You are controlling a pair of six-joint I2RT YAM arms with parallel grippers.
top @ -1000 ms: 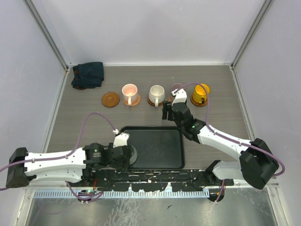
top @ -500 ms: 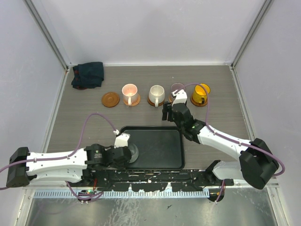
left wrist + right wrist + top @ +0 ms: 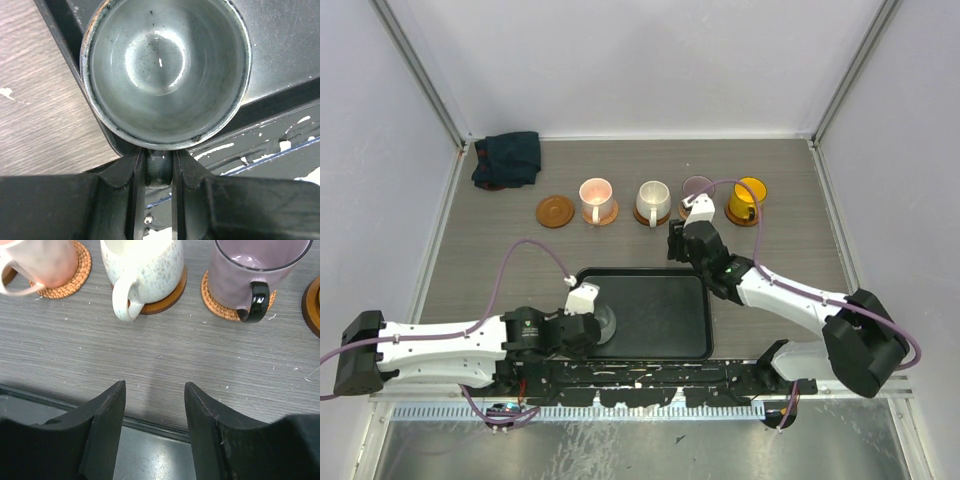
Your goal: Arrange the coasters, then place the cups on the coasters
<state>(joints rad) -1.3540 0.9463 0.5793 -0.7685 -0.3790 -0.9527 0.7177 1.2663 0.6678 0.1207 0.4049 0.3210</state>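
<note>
Slip risk: thin pinch on grey-green cup point(image 3: 165, 75) handle point(image 3: 159, 172).
Clamped in left jaws at lower-left tray point(image 3: 665, 300) corner; nothing in spread right jaws. Can swing, clip tray wall, miss bare coaster point(image 3: 556, 211) upper left.

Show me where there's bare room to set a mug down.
Free: the empty round brown coaster left of the pink mug; the grey wood tabletop left of the black rectangular tray; the tray's floor right of the grey-green mug; the strip behind the mug row. Crowded: the row itself and the gap before it, where the right gripper hangs.
</note>
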